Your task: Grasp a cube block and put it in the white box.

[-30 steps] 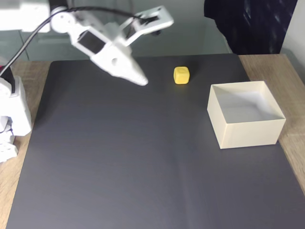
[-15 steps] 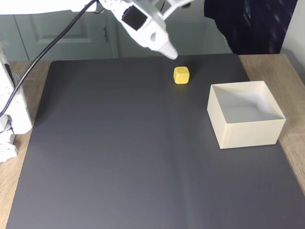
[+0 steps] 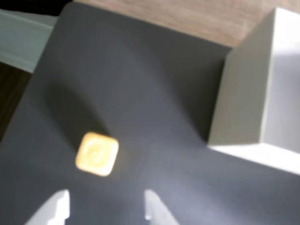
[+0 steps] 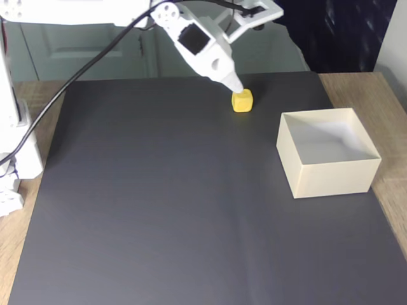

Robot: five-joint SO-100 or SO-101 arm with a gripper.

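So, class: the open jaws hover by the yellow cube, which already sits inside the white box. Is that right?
Not quite. The yellow cube sits on the dark mat, outside the white box, as the fixed view shows. The rest holds: the gripper has its jaws open near the cube.

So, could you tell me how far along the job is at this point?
Nothing is finished: the white box holds nothing. The approach is in hand: in the wrist view the open gripper hovers by the yellow cube, which sits on the dark mat, not yet between the fingers. Grasping, carrying and dropping it in the box remain.
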